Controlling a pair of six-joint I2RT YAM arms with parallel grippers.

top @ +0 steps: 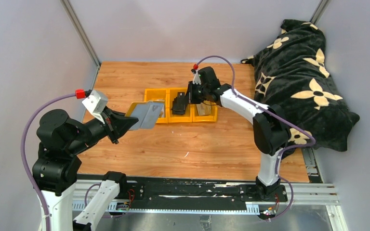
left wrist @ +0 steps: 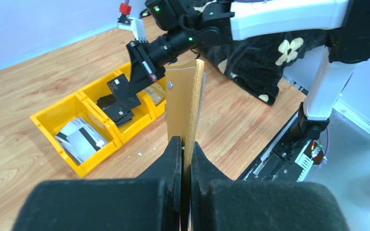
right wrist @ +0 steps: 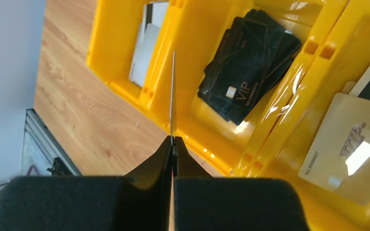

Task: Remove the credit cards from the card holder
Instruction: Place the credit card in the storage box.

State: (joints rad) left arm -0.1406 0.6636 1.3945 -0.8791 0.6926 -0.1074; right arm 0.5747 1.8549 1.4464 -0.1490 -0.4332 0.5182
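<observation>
My left gripper (left wrist: 185, 144) is shut on the bottom edge of the mustard-yellow card holder (left wrist: 185, 103) and holds it upright in the air. In the top view the card holder (top: 147, 114) hangs open, grey-blue lining up, over the front of the left yellow bin. My right gripper (right wrist: 173, 140) is shut on a thin black card (right wrist: 173, 91), seen edge-on, above the middle bin. The left wrist view shows that card (left wrist: 120, 91) flat-on under the right gripper (left wrist: 142, 67).
Three yellow bins (top: 156, 120) stand in a row mid-table. The left one holds pale striped cards (left wrist: 79, 137), the middle one black cards (right wrist: 248, 77), the right one tan cards (right wrist: 342, 144). A black flowered blanket (top: 303, 82) fills the right side.
</observation>
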